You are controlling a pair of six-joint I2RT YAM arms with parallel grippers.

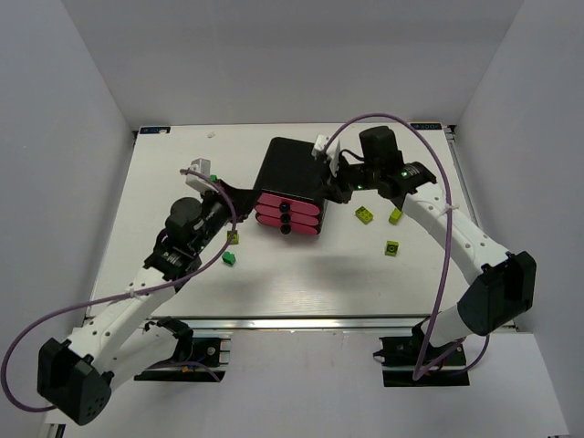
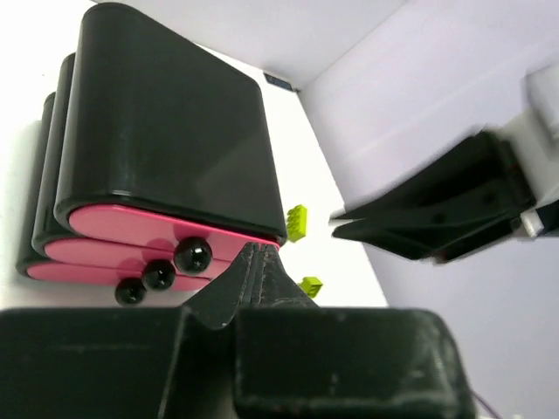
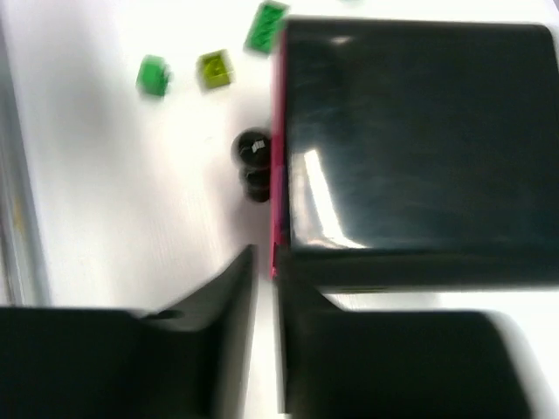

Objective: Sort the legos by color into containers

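Note:
The containers [image 1: 290, 181] are three pink drawers with black knobs [image 2: 192, 254] in one black casing, all pushed in. My left gripper [image 1: 243, 195] is shut and empty at the casing's left side; in the left wrist view its tips [image 2: 258, 250] meet just in front of the top drawer [image 2: 131, 229]. My right gripper [image 1: 335, 187] is at the casing's right front corner. In the blurred right wrist view its fingers [image 3: 265, 262] stand a narrow gap apart beside the pink drawer edge [image 3: 277, 140]. Legos lie loose on the table: yellow-green ones [image 1: 365, 215] [image 1: 395, 216] [image 1: 392, 248] to the right, green ones [image 1: 228, 260] [image 1: 212, 178] to the left.
An olive brick [image 1: 233, 237] lies near the left arm. A white clip [image 1: 196, 171] sits on the left arm's cable. White walls enclose the table [image 1: 164, 210] on three sides. A metal rail [image 1: 301, 321] runs along the near edge.

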